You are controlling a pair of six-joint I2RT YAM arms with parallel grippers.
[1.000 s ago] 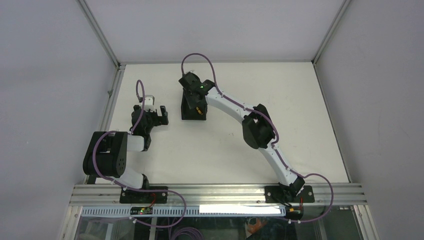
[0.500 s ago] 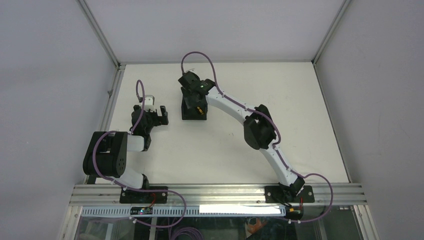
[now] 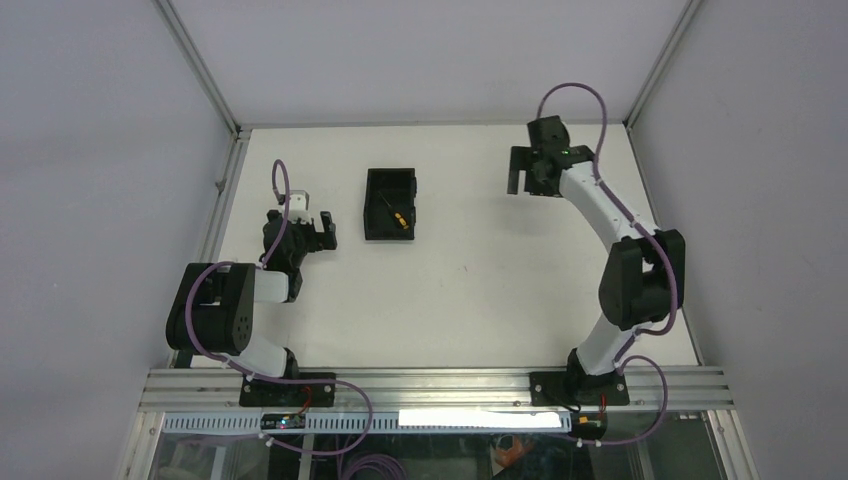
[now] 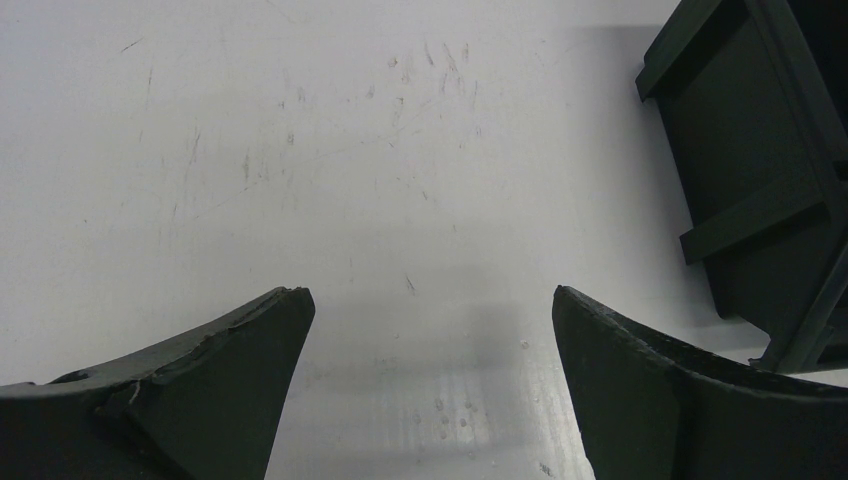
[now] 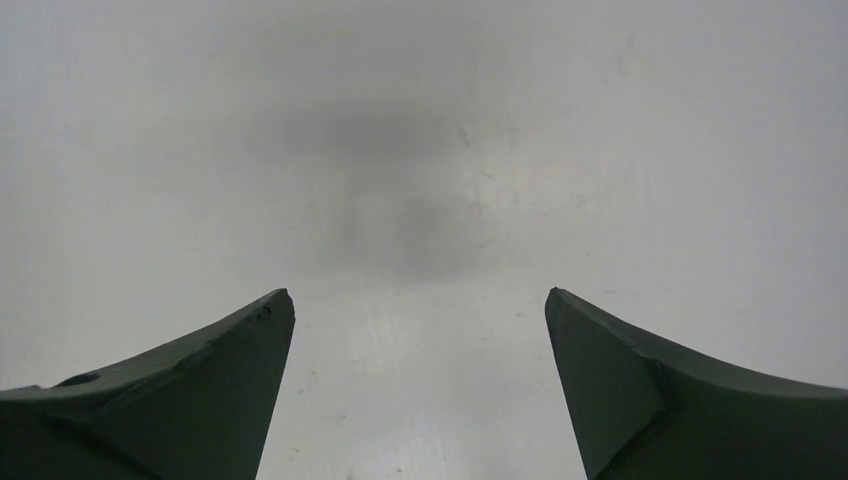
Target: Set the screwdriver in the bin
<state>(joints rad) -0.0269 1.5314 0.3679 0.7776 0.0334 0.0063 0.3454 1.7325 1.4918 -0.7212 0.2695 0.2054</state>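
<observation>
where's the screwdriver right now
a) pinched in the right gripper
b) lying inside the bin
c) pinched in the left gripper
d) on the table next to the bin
b: the top view shows the screwdriver lying diagonally on the floor of the bin, while the right gripper and the left gripper are both open with only bare table between their fingers.

- Small black rectangular plastic bin: open-topped, low-walled, sitting level on the white tabletop, left of centre.
- Short screwdriver, thin dark shaft, orange-and-black handle: lying diagonally inside the bin (handle toward its near-right corner).
</observation>
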